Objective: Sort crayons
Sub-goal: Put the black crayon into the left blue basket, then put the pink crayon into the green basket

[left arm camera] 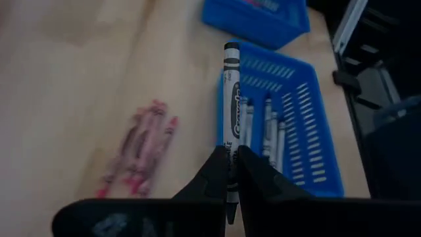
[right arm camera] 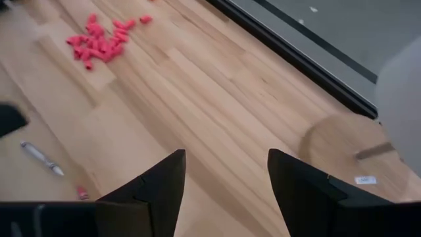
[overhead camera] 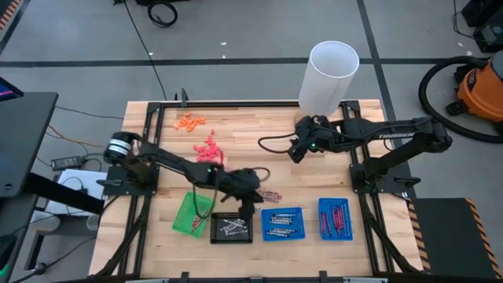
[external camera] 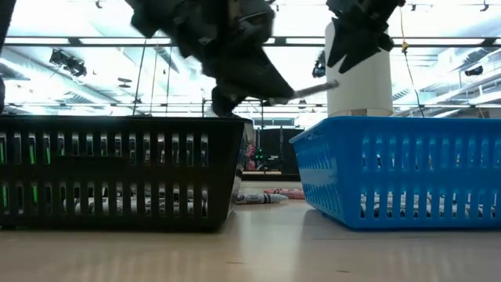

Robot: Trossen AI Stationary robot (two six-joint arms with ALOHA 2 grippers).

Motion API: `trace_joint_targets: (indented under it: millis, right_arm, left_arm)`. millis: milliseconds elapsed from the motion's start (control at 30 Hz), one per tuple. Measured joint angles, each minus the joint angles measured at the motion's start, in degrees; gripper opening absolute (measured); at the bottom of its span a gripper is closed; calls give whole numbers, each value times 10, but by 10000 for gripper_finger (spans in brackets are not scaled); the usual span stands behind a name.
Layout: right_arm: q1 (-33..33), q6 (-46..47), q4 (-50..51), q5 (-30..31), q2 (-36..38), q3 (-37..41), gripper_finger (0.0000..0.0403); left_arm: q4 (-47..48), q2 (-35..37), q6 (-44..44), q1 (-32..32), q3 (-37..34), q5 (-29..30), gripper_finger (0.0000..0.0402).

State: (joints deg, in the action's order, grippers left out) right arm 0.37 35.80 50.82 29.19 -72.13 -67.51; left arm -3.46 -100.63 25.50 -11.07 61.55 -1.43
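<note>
My left gripper (overhead camera: 256,193) (left arm camera: 231,154) hangs above the table just beyond the trays, shut on a grey-white crayon (left arm camera: 231,92) (external camera: 313,88). A small heap of maroon crayons (left arm camera: 141,153) (overhead camera: 271,195) lies on the wood below it, with a few showing between the trays (external camera: 262,196). Grey-white crayons lie in the black tray (overhead camera: 232,228) and in the nearer blue tray (left arm camera: 309,131) (overhead camera: 281,224); maroon ones lie in the right blue tray (overhead camera: 335,218). My right gripper (overhead camera: 295,151) (right arm camera: 227,158) hovers open over bare wood at the far right, holding nothing. My left gripper pinches the grey-white crayon between its two fingers near its pointed end (left arm camera: 230,172), whose tip (left arm camera: 229,214) pokes out behind them. The crayon lies along the fingers and sticks out ahead of them. It is lifted clear of the table, near level.
A green tray (overhead camera: 192,212) stands left of the black one. Pink chunky bits (overhead camera: 209,149) (right arm camera: 99,39) and orange bits (overhead camera: 189,121) lie at the far left. A white cylinder (overhead camera: 330,75) stands at the far edge. One grey-white crayon (right arm camera: 41,158) lies loose on the wood.
</note>
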Motion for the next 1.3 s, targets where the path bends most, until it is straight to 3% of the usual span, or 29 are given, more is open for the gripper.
trace_joint_targets:
  millis: [300,433,833,1033,1300]
  right_arm:
    - [-17,5,32,-3,12,0,224]
    - [-12,11,33,-5,22,0,224]
    - [6,22,33,-4,36,0,224]
    - [11,15,37,-3,36,0,224]
    - [15,6,43,-3,36,0,224]
  left_arm:
    - [76,-150,-8,-30,195,-68,16]
    - [116,-198,-8,-36,251,-101,19]
    - [177,-184,-58,-13,262,-103,163]
    - [274,-144,-170,3,262,-3,171]
    - [323,-136,-278,52,251,5,171]
